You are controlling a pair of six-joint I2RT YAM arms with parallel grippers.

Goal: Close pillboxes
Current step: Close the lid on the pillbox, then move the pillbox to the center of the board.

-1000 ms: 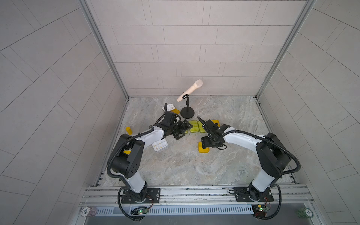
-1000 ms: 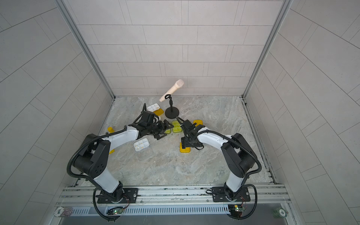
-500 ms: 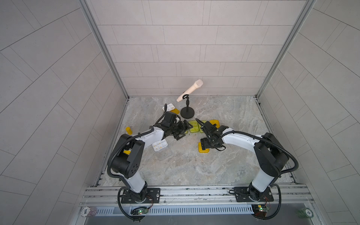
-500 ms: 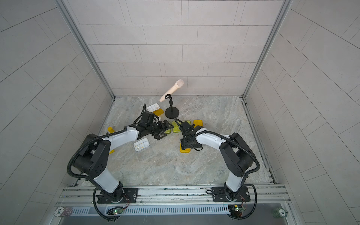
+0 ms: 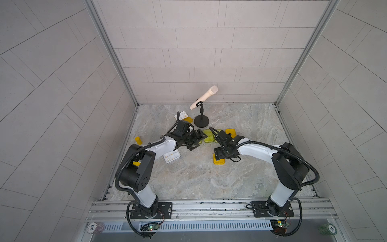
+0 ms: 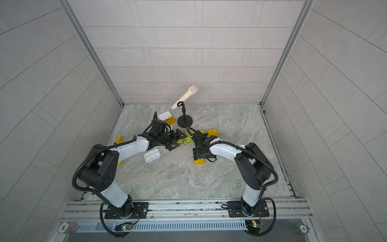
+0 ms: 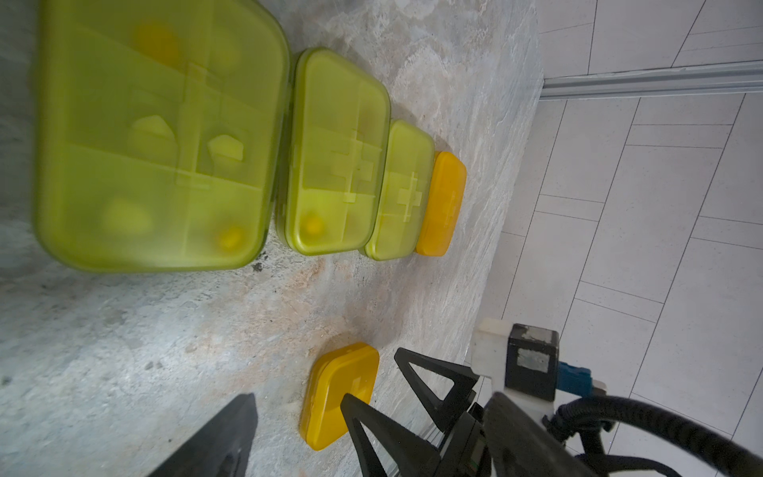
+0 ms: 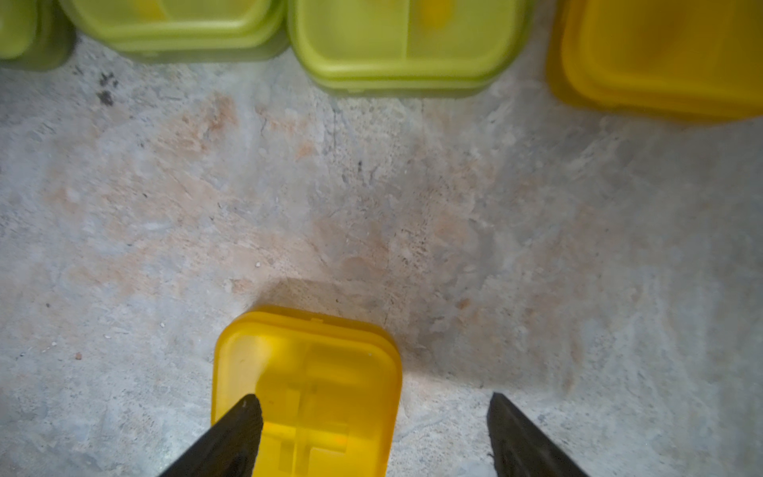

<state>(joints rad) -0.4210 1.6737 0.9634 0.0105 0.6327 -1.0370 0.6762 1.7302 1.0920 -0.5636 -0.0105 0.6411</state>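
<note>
**Entry: orange-yellow pillbox** (image 8: pixel 313 371). It lies flat on the marble table (image 8: pixel 371 206) with its lid down, apart from the row and on the side nearer the arm bases. We cannot tell whether the catch has snapped home.

**Handling (our judgement).** We take it to be light, thin hard plastic with smooth sides, likely to skate on the stone under a sideways push. We would press straight down on the lid, near the edge away from the hinge. To lift it, we would pinch across the short sides.

**Right gripper** (image 8: pixel 373 402). The jaws are spread and hold nothing. One fingertip (image 8: pixel 243 417) is over the lid and the other is over bare table.

**Row beyond.** Three lime green pillboxes (image 7: pixel 338 153) sit side by side, then a far orange-yellow pillbox (image 7: pixel 441 202). All four have their lids down, and pills show through the green.

**Left gripper** (image 5: pixel 199 142). It is spread wide and empty, at the near end of that row.

**Outstanding, as we read it.**
- A clear-lidded pillbox (image 5: pixel 171 156) lies open beside the left forearm.
- A back pillbox (image 5: pixel 183 114) lies open with its orange lid laid out, near the microphone stand (image 5: pixel 201 122).

**Also present.** A small yellow bottle (image 5: pixel 138 140) stands near the left wall.
</note>
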